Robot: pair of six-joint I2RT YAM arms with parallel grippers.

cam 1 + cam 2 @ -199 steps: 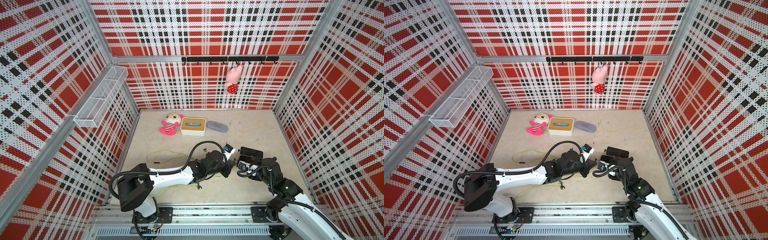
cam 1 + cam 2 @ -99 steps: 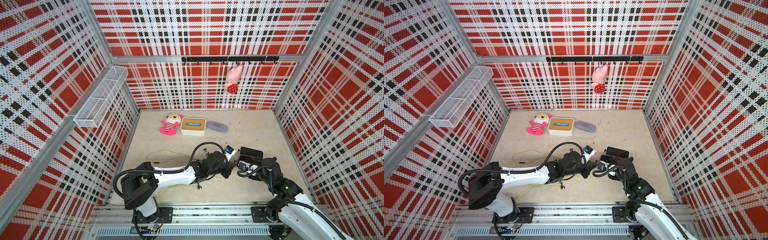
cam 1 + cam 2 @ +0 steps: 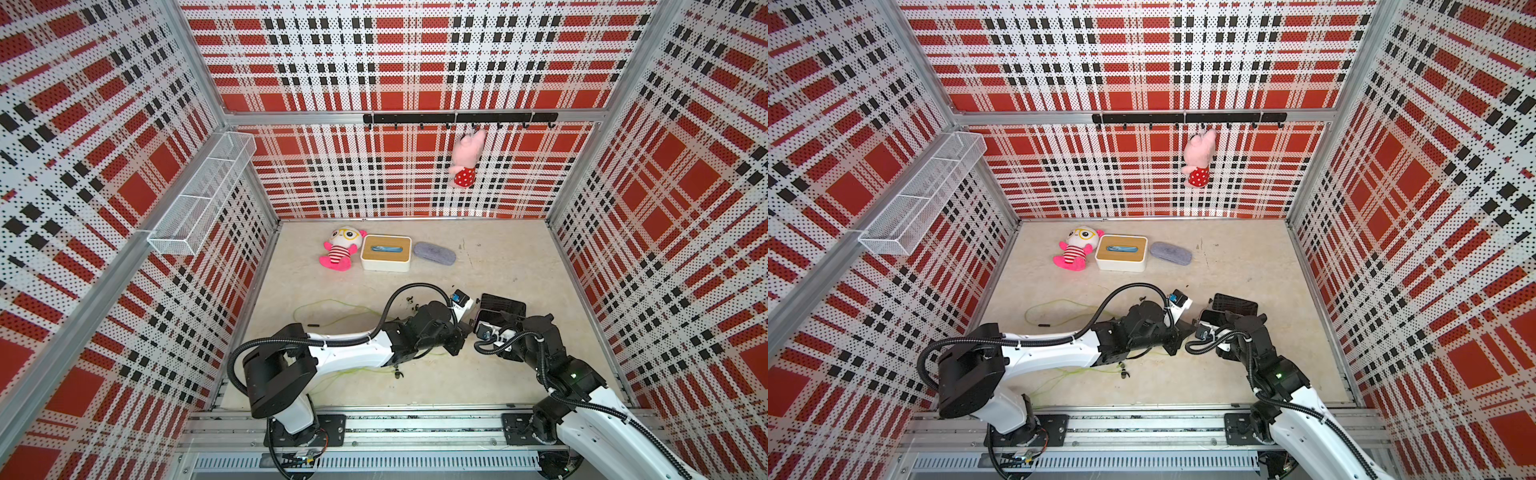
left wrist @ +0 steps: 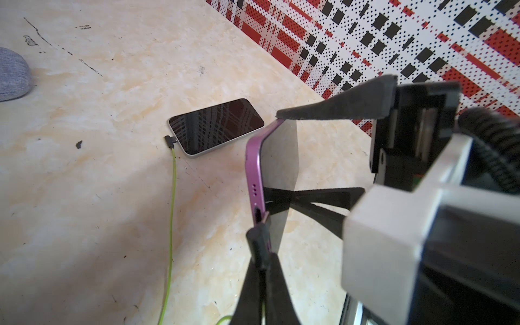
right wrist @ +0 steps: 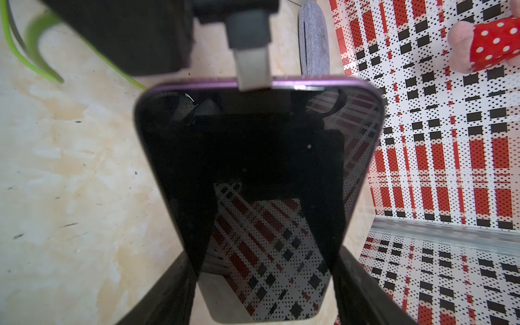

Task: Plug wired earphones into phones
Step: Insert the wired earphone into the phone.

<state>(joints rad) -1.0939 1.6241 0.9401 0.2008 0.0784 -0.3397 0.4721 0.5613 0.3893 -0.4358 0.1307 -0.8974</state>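
1. Right claw [image 5: 264, 281] clamps the purple phone [image 5: 253, 157] across its long sides, above the counter [image 4: 84, 197].
2. Left claw [image 4: 260, 263] pinches the plug [image 4: 258, 239]; its tip meets the port in the phone's short end, nearly along the phone's long axis.

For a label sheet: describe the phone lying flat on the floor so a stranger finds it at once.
On the beige floor, look beyond the right hand. A black phone lies flat, screen up, with a silver rim. Unlike the purple-edged phone gripped in that hand, it rests untouched, with a black plug and green cable at its short end.
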